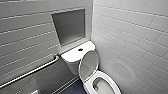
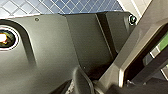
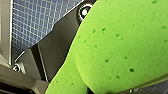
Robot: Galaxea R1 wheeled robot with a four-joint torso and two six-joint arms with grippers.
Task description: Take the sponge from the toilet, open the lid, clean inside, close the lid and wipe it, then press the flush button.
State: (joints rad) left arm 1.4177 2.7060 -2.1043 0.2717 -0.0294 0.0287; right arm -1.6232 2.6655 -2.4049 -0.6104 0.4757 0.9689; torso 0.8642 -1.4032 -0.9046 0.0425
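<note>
The white toilet stands in the corner in the head view. Its lid (image 1: pixel 88 63) is raised and leans back against the tank. The seat ring (image 1: pixel 111 82) and the open bowl (image 1: pixel 101 86) lie below it. The dark round flush button (image 1: pixel 80 49) sits in the middle of the white tank cover (image 1: pixel 73 55). The bright green sponge (image 3: pixel 120 47) looms large and close in the right wrist view, squeezed in my shut right gripper over blue tiled floor. A thin green sliver (image 2: pixel 163 41) shows at the edge of the left wrist view. My left gripper is shut and holds nothing.
A metal grab bar (image 1: pixel 30 72) slants along the left tiled wall. A recessed niche (image 1: pixel 68 27) sits above the tank. The right tiled wall (image 1: pixel 132 37) runs close beside the toilet. Blue tiled floor (image 1: pixel 72 88) lies to the left of the bowl.
</note>
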